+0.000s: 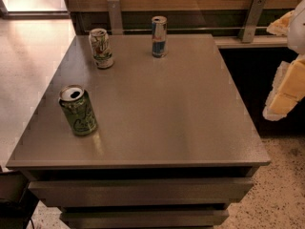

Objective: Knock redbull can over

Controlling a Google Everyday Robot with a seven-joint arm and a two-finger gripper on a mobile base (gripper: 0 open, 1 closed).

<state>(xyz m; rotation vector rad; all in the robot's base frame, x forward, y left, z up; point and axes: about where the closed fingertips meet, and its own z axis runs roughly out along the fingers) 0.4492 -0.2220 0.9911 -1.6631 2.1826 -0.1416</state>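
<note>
Now | redbull can (159, 36) upright, grey table (167, 123) rear | tool (287, 82) beyond right edge

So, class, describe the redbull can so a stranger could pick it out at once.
Start at the grey table; the gripper hangs off its right side. Along the far edge stand two cans, and the redbull can is the right-hand one. It is slim, blue and silver, narrower than the white-and-green can and the green can.

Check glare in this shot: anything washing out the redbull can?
Camera view: strong glare on the floor top left, only soft sheen on the table by the green can; the redbull can is evenly lit; the gripper hangs at the right edge, off the table, partly cropped.
</note>
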